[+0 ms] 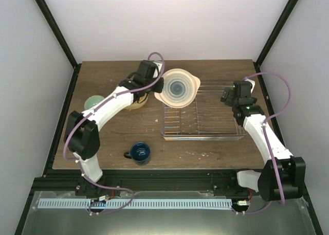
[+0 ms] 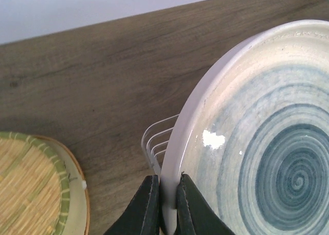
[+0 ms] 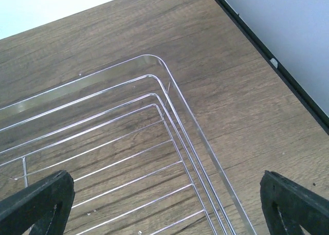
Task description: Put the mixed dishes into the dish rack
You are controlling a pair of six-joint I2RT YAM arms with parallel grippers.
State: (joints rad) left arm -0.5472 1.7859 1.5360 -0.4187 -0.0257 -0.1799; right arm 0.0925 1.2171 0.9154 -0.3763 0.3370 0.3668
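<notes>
My left gripper (image 1: pixel 157 89) (image 2: pixel 164 206) is shut on the rim of the cream plate with teal rings (image 1: pixel 178 88) (image 2: pixel 267 147). It holds the plate tilted over the back left corner of the silver wire dish rack (image 1: pixel 203 111) (image 2: pixel 154 142). My right gripper (image 1: pixel 231 95) (image 3: pixel 167 204) is open and empty above the rack's back right corner (image 3: pixel 154 65). More plates (image 1: pixel 138 102) lie stacked under the left arm; the tan one with a green rim (image 2: pixel 31 188) is on top. The pale mint bowl (image 1: pixel 93 101) sits at the table's left. The dark blue mug (image 1: pixel 139 152) stands near the front.
The wooden table (image 1: pixel 205 147) ends at a black frame rail (image 3: pixel 267 55) on the right, close to the rack. White walls enclose the back and sides.
</notes>
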